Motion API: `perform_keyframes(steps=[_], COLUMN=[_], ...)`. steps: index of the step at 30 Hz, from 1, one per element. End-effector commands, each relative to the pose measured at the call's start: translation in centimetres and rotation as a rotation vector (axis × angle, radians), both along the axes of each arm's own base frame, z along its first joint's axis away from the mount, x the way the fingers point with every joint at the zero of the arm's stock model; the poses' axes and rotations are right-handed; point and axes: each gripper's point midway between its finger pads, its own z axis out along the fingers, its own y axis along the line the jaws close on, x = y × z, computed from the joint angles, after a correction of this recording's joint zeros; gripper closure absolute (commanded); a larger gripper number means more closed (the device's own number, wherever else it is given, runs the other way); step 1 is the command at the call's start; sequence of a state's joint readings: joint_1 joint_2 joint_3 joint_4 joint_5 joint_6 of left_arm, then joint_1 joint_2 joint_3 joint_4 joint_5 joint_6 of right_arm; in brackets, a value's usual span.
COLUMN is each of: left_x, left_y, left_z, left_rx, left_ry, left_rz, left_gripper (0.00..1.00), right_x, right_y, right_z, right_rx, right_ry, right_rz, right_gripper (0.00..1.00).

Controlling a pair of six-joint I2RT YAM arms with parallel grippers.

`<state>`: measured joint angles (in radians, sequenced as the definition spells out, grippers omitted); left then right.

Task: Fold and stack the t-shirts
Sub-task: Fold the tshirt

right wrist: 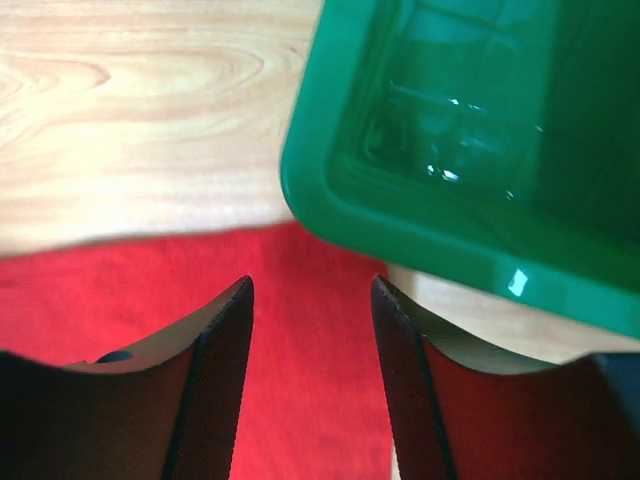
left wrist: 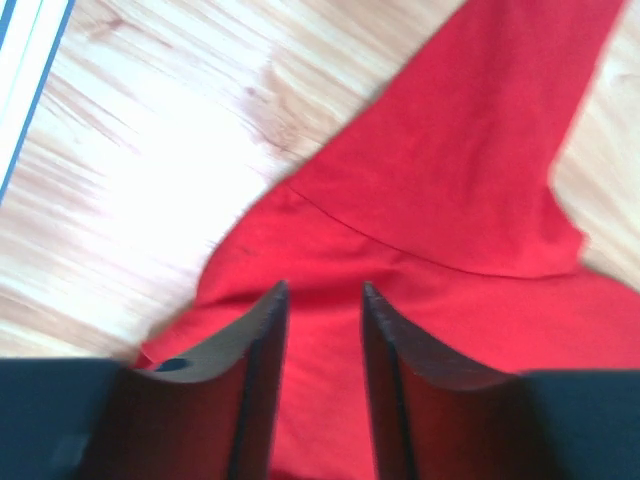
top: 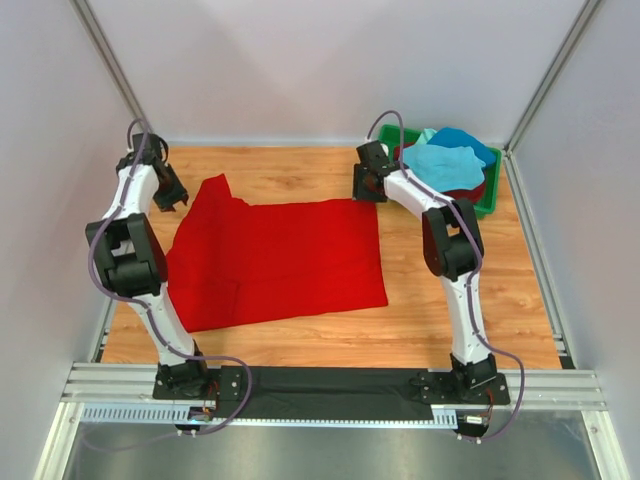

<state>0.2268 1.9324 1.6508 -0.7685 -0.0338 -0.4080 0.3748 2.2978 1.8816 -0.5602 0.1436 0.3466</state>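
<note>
A bright red t-shirt (top: pixel 275 258) lies spread flat on the wooden table, one sleeve sticking out at its far left. My left gripper (top: pixel 172 198) hovers open over the shirt's far left part; in the left wrist view (left wrist: pixel 324 292) red cloth (left wrist: pixel 450 200) shows between the jaws, not held. My right gripper (top: pixel 364 190) is open above the shirt's far right corner (right wrist: pixel 300 330), next to the green bin. Light turquoise (top: pixel 442 165), blue (top: pixel 465 140) and dark red (top: pixel 462 190) shirts lie piled in the bin.
The green plastic bin (top: pixel 492 196) stands at the far right corner of the table; its rim (right wrist: pixel 400 220) is close to my right fingers. White walls close in the table on three sides. A black strip runs along the near edge.
</note>
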Motion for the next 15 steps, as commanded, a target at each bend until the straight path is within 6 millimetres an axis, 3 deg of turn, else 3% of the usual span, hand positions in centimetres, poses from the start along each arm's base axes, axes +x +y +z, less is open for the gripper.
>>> perform_keyframes(steps=[1, 11, 15], left_x=[0.4, 0.7, 0.9], left_y=[1.3, 3.6, 4.1], left_z=[-0.3, -2.1, -3.5], left_rx=[0.067, 0.055, 0.060], left_ry=[0.013, 0.051, 0.093], left_rz=[-0.006, -0.015, -0.025], left_gripper=[0.54, 0.54, 0.56], right_x=[2.2, 1.9, 1.9], right_y=[-0.4, -2.3, -1.6], right_z=[-0.5, -1.0, -2.0], right_rx=[-0.062, -0.169, -0.156], right_ry=[-0.056, -0.033, 0.002], right_rz=[-0.063, -0.092, -0.062], right_gripper=[0.49, 0.55, 0.57])
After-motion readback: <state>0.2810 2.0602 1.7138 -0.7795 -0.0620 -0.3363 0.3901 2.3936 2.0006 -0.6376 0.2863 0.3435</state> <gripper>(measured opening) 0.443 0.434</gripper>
